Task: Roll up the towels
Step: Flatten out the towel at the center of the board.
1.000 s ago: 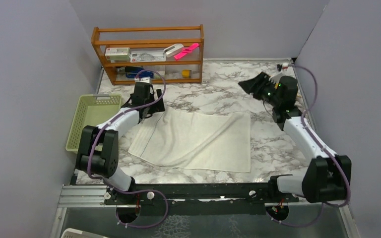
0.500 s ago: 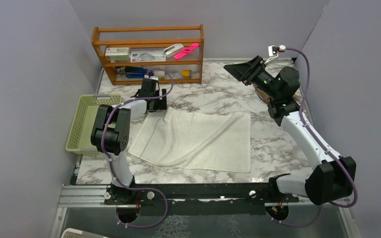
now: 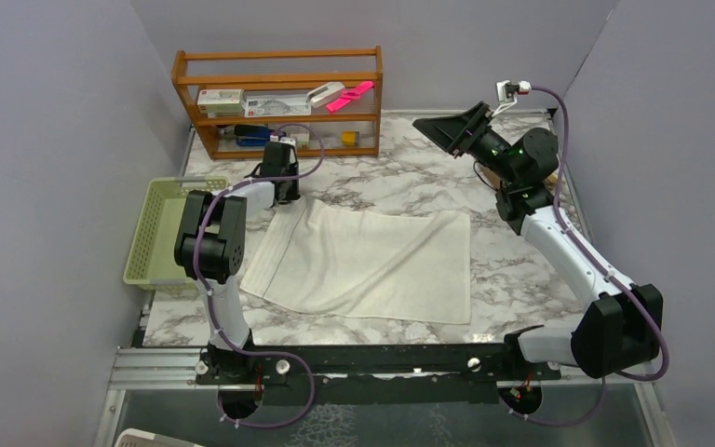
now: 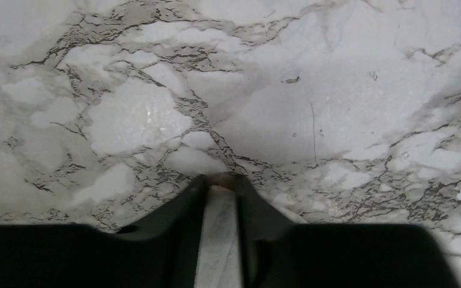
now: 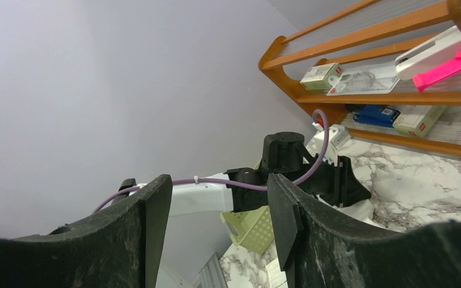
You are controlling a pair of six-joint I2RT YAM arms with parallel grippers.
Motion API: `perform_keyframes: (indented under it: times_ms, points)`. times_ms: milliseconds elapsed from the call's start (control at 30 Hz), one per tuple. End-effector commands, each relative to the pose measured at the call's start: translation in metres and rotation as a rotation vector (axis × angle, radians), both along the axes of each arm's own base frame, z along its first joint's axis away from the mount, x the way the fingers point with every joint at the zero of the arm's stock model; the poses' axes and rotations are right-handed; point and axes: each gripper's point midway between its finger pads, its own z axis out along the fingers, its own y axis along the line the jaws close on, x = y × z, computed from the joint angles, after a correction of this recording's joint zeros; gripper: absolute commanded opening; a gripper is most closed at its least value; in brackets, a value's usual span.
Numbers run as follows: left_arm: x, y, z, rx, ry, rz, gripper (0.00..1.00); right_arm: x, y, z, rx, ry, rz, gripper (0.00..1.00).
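Rolling not begun: the white towel point(image 3: 363, 261) lies unrolled.
It is spread flat mid-worktop point(image 3: 521, 270), wrinkled, with no edge turned over, so the whole roll is left to do. The left claw point(image 4: 221, 179) sits at its far left corner, fingers close together with a pale strip between; whether they pinch cloth I cannot tell. The right claw point(image 5: 216, 180), jaws apart and empty, hangs high at far right.

No lettering is showing clearly enough to read. The boxes point(image 3: 221, 97) sitting on the wooden shelf point(image 3: 279, 54) at eleven o'clock are carrying print, all blurring out.
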Motion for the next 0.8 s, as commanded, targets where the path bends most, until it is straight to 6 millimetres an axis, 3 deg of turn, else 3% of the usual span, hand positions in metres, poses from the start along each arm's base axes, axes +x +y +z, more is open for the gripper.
perform_keyframes:
  times_ms: [0,33,67,200,433,700,767]
  points:
    - [-0.022,0.015,-0.029,0.035,0.105,0.019,0.19,-0.011,0.010,0.016,0.019,-0.056,0.062,0.61]
    - [-0.023,0.020,-0.028,0.047,0.106,0.034,0.05,-0.012,0.011,0.016,0.017,-0.057,0.068,0.61]
    - [-0.023,0.024,-0.029,0.058,0.108,0.049,0.00,-0.013,0.012,0.015,0.015,-0.057,0.070,0.61]
    - [-0.021,0.043,-0.024,0.108,0.102,0.118,0.00,-0.010,0.011,0.008,0.011,-0.034,0.060,0.61]
    - [-0.018,0.083,-0.006,0.186,0.048,0.269,0.00,-0.013,0.018,0.012,0.006,-0.051,0.096,0.61]
    - [-0.010,0.095,0.015,0.190,-0.027,0.332,0.00,-0.017,0.020,0.011,0.002,-0.044,0.092,0.61]
    - [-0.011,0.098,0.020,0.194,-0.040,0.351,0.06,-0.016,0.021,0.006,0.011,-0.018,0.102,0.62]
